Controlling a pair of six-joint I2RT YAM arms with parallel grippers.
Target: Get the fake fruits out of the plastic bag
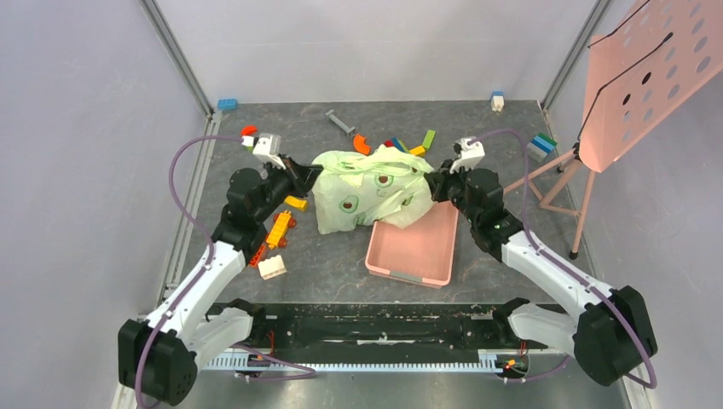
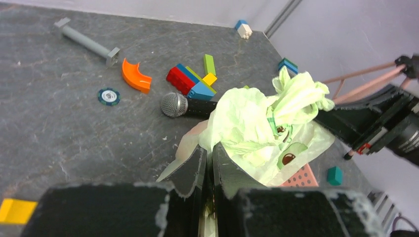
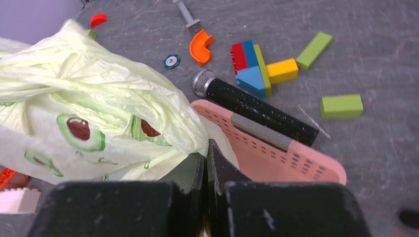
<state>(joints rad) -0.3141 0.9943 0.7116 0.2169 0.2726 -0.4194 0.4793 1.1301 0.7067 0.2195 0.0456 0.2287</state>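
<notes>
Centrally on the dark grey surface (image 1: 332,264), the plastic bag (image 1: 368,192) is held up as a crumpled mound between the two arms. It is pale green and translucent, printed with halved-avocado motifs, and its top is bunched into a twisted knot of film. What lies inside cannot be made out through the crinkled plastic; no fruit is seen outside it. At the right edge, a pink perforated stand (image 1: 648,77) is seen on thin legs.

Just beside the bag on the near right, a pink basket (image 1: 413,247) with perforated walls is laid flat, and the bag's lower corner is draped over its far rim.

The left hand (image 2: 210,153) is pressed against the bag's left side, its fingers nearly together with a fold of the green film pinched between them. The right hand (image 3: 206,148) is closed on the bag's right edge, where the film is drawn down between its fingers.

A black microphone (image 3: 252,106) with a silver mesh head is laid behind the bag, along the basket's far rim. Beyond it, a cluster of red, blue, green and yellow blocks (image 3: 252,66) is gathered, with an orange curved piece (image 3: 200,47) near it. Orange and yellow blocks (image 1: 279,228) are scattered left of the bag. A small round chip (image 3: 171,61) is seen beside the curved piece.
</notes>
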